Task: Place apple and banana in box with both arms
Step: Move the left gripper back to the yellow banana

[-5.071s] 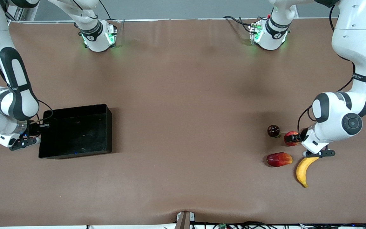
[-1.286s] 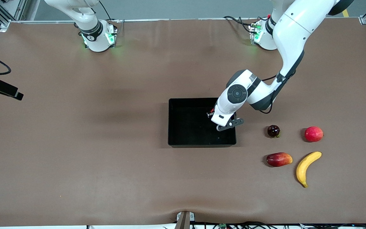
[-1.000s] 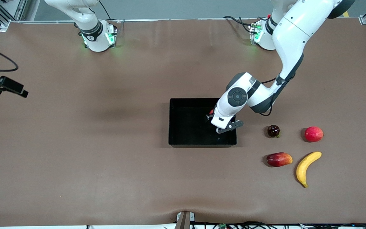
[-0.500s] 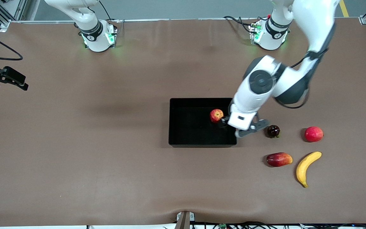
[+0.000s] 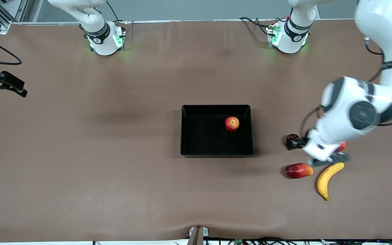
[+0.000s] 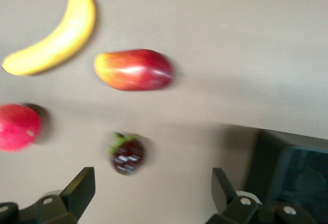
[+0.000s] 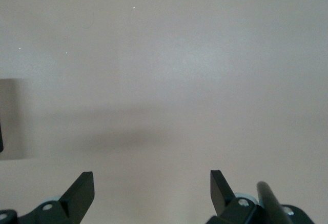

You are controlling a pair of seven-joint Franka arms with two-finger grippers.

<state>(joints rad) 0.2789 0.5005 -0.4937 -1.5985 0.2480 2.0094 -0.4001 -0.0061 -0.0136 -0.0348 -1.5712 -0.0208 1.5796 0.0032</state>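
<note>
The right gripper (image 5: 3, 85) sits at the right arm's end of the table, raised over bare tabletop, with the arm itself almost entirely out of frame; the arm waits. In the right wrist view its fingers (image 7: 82, 190) are spread wide with nothing between them. The box (image 5: 216, 151) rests near the table's centre, and the apple (image 5: 232, 124) lies inside it, in the part toward the left arm's end and close to the wall farther from the front camera. The left arm (image 5: 379, 51) descends from its base, bends sharply at the elbow, and points its wrist down over the fruit cluster at the left arm's end of the table. The left gripper (image 5: 313, 153) hangs over the gap between the dark berry-like fruit (image 5: 292, 139) and the pinkish-red fruit (image 5: 341, 146), jaws fully apart and empty; the left wrist view confirms the separated fingers (image 6: 79, 190). The mango-like fruit (image 5: 298, 170) and the banana (image 5: 328, 178) lie on the table, nearer the front camera than the gripper's position, just beside each other without touching.
</note>
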